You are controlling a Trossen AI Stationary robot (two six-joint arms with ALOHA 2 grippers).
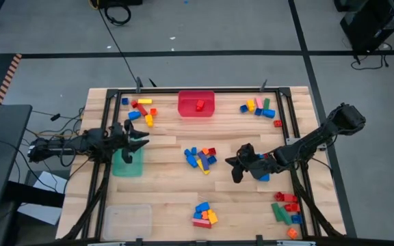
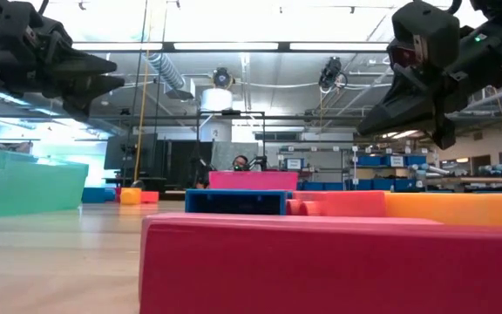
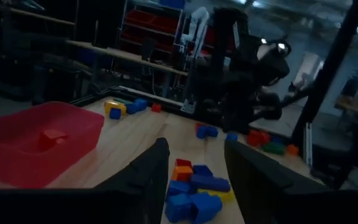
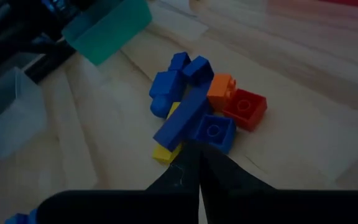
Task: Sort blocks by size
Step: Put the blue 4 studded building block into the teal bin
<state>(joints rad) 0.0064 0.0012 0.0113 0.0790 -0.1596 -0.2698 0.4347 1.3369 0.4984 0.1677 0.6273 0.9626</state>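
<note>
The blocks lie in several heaps on the wooden table. A middle heap [image 1: 200,158] of blue, red, orange and yellow blocks also shows in the right wrist view [image 4: 194,112]. My right gripper [image 1: 232,166] hangs shut above the table just right of this heap, tilted down toward it [image 4: 197,152], with nothing held. My left gripper [image 1: 142,142] stands open and level over the far end of the green bin [image 1: 127,164], its fingers [image 3: 157,171] empty. In the low view both grippers, left [image 2: 103,74] and right [image 2: 382,118], are well above the table.
A red bin [image 1: 196,104] at the far middle holds one red block. A clear bin [image 1: 126,220] sits near left. Other block heaps lie far left [image 1: 142,111], far right [image 1: 260,108], near middle [image 1: 204,214] and near right [image 1: 286,207]. A person shows far behind [image 2: 240,163].
</note>
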